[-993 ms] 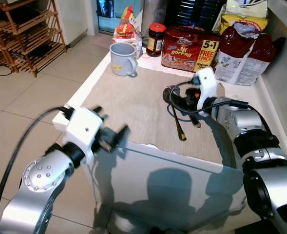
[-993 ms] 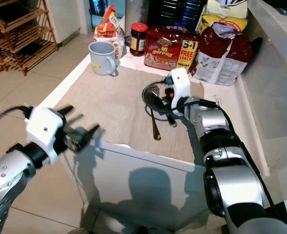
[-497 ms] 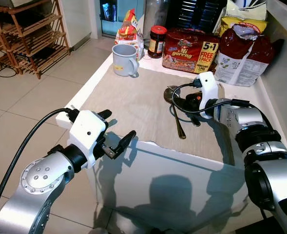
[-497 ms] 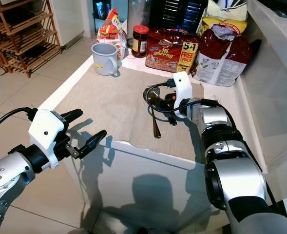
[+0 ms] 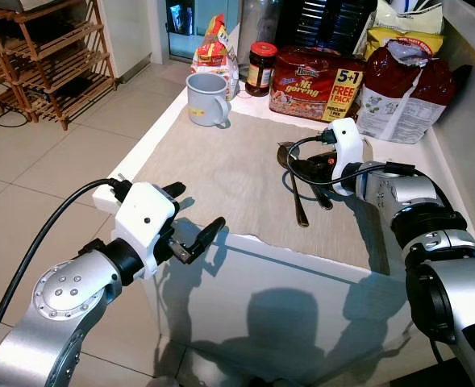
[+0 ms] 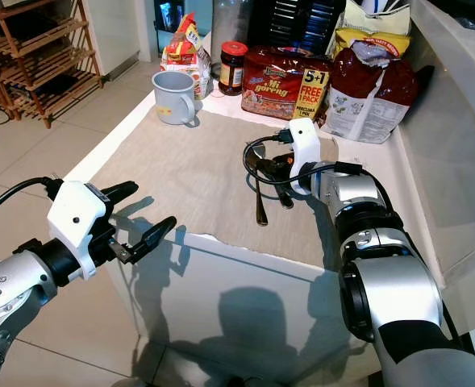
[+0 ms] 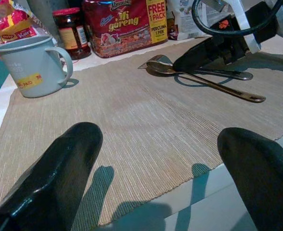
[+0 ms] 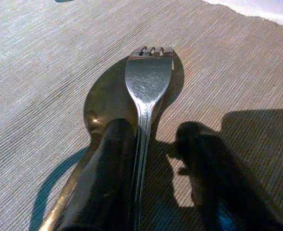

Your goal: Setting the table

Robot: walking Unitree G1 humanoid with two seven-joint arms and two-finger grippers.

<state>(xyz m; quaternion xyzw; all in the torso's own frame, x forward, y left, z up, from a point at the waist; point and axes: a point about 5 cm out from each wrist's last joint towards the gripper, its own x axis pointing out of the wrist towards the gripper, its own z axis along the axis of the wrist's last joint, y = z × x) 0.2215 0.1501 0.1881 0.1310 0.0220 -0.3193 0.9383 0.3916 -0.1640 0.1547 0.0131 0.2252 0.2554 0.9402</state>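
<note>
On the beige placemat (image 5: 221, 161) covering the white counter (image 5: 152, 133), a shiny steel fork (image 8: 148, 84) lies across a darker spoon (image 8: 103, 103), tines flat. The right pincer (image 8: 153, 163) rests low over them, fingers apart, straddling the fork's handle. The left pincer (image 5: 193, 218) hovers spread wide off the counter's edge.

bright uneven indoor light, sharp frames, soft forward shadows

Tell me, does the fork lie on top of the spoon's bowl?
Yes, in the right wrist view the fork head rests over the spoon bowl on the placemat.
</note>
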